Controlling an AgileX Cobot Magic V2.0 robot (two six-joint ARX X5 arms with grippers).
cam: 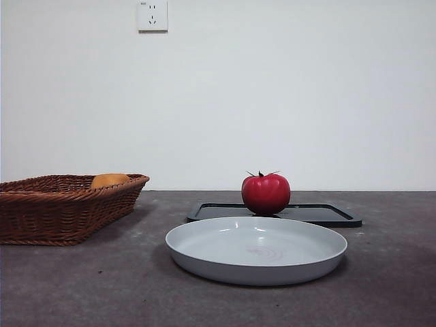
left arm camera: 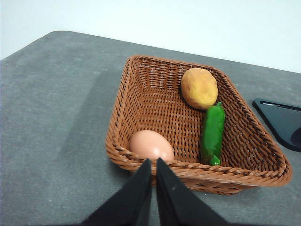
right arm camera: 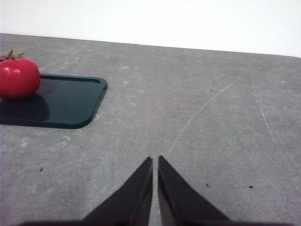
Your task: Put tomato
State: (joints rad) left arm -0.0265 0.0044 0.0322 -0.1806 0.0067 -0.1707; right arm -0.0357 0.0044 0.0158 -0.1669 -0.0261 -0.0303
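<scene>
The glossy red tomato (cam: pixel 266 193) with a dark green stem stands on a black tray (cam: pixel 327 215) behind a grey-white plate (cam: pixel 256 249). In the right wrist view the tomato (right arm camera: pixel 19 77) rests on the black tray (right arm camera: pixel 66 106), well away from my right gripper (right arm camera: pixel 154 162), which is shut and hovers over bare table. My left gripper (left arm camera: pixel 153 165) is shut too, hanging just over the near rim of the wicker basket (left arm camera: pixel 141 99). Neither arm shows in the front view.
The brown wicker basket (cam: pixel 41 211) at the left holds an orange-yellow fruit (left arm camera: pixel 199 88), a green pepper (left arm camera: pixel 213 133) and a tan egg (left arm camera: pixel 150 146). A corner of the black tray (left arm camera: pixel 282 122) lies beside the basket. A wall socket (cam: pixel 152 15) is on the back wall.
</scene>
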